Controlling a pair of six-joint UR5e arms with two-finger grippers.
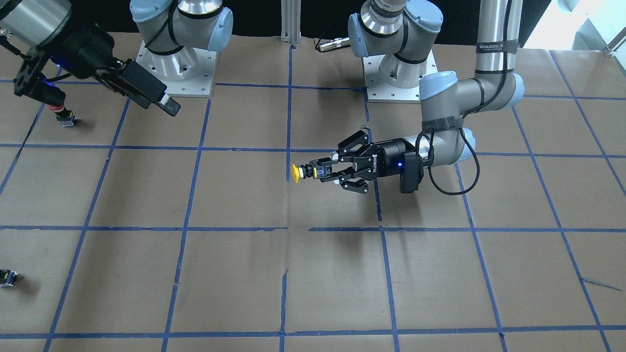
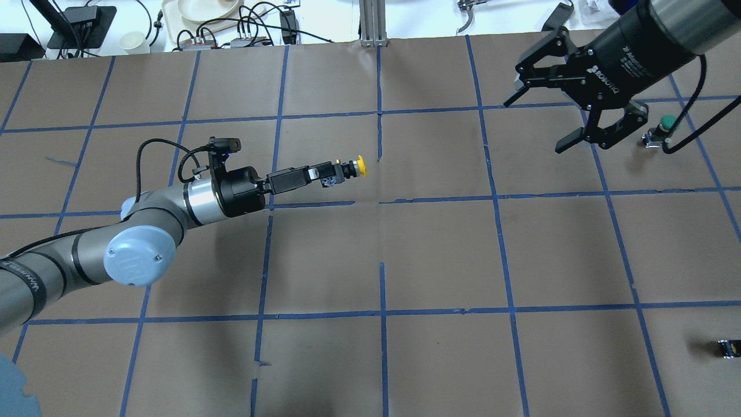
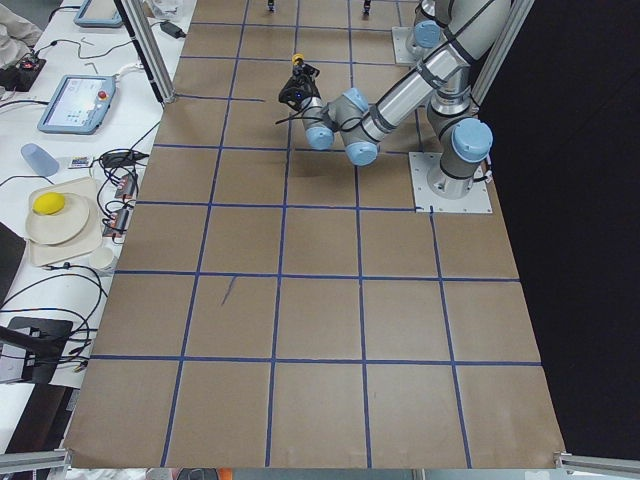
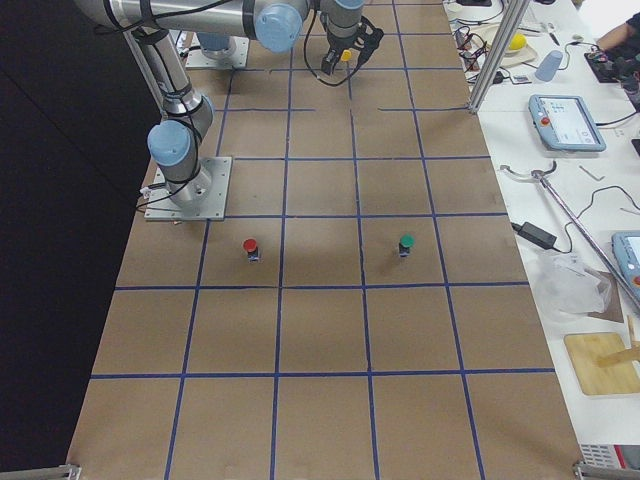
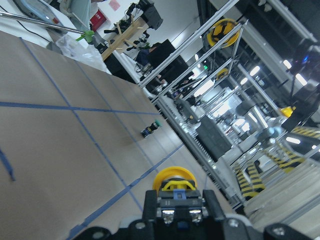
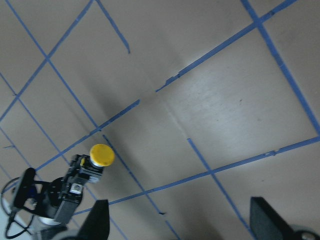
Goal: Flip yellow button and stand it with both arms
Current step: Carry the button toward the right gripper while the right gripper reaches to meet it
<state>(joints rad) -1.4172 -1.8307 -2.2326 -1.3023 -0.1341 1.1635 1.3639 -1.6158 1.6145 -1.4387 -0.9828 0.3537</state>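
The yellow button (image 2: 358,166) is held sideways in the air above the table's middle, its cap pointing away from the wrist. My left gripper (image 2: 331,172) is shut on the button's black body. The button's cap (image 1: 296,173) and my left gripper (image 1: 321,172) also show in the front view. In the left wrist view the cap (image 5: 174,178) sits just beyond the fingers. My right gripper (image 2: 538,123) is open and empty, high over the far right of the table, well apart from the button. Its wrist view shows the button (image 6: 101,155) from above.
A green-capped button (image 2: 667,124) stands under my right arm's side. A red-capped button (image 1: 61,112) stands at the near right. Blue tape lines grid the brown table (image 2: 440,260).
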